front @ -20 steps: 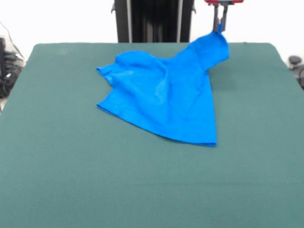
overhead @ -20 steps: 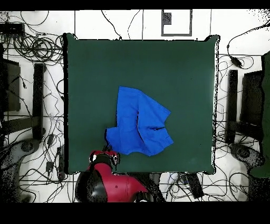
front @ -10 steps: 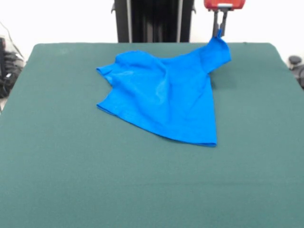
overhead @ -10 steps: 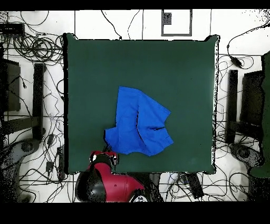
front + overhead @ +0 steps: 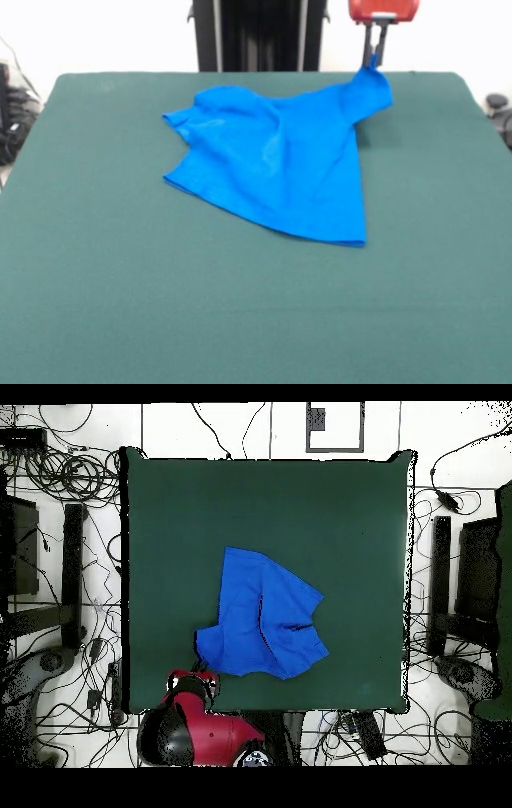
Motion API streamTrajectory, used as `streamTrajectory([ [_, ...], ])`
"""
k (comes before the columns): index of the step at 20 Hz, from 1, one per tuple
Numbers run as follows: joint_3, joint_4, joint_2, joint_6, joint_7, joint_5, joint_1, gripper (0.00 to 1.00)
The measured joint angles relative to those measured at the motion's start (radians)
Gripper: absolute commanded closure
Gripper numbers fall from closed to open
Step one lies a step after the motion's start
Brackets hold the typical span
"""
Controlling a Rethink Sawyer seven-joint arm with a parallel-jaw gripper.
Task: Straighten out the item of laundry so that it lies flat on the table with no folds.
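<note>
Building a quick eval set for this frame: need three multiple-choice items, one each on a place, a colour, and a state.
1. Where on the dark green felt-covered table does the robot's hand hold the cloth?
A. near the far edge
B. at the centre
C. at the near edge

2. What colour is the small short-sleeved T-shirt of thin fabric?
A. red
B. bright blue
C. white

3. How does the T-shirt lie?
A. fully flat, no folds
B. rolled into a ball
C. mostly on the table, one corner lifted, folds showing

Answers:
1 A: in the front view the hand pinches the shirt's corner at the table's far edge.
2 B: the fabric is bright blue in both views.
3 C: the corner rises to the hand and creases cross the middle.
</note>
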Motion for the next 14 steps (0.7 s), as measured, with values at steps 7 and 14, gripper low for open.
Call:
streamTrajectory([
  [7,0.000,0.000,0.002,0.000,0.000,0.069,0.048,1.00],
  [14,0.000,0.000,-0.012,0.000,0.000,0.120,0.076,1.00],
])
